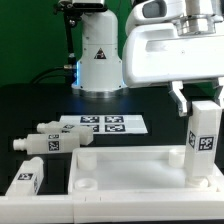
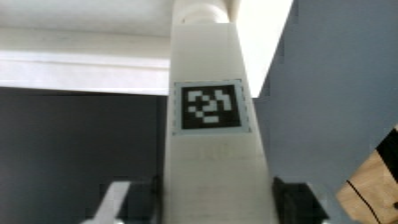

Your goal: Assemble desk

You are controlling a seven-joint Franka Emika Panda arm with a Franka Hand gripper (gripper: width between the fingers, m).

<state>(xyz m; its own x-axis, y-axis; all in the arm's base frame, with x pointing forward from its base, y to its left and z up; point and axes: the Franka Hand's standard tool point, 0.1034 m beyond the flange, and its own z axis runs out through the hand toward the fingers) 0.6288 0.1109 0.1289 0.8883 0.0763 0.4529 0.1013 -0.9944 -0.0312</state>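
End effector closed on an upright leg at the tabletop rim, exterior view's right. Loose legs lie close together.

White rimmed tabletop lies flat; 1 tagged leg stands upright on the exterior view's right, 3 legs lie on that view's left.

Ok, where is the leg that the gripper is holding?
On the exterior view's right: the leg stands upright in the gripper, at the right end of the tabletop, apart from the marker board behind.
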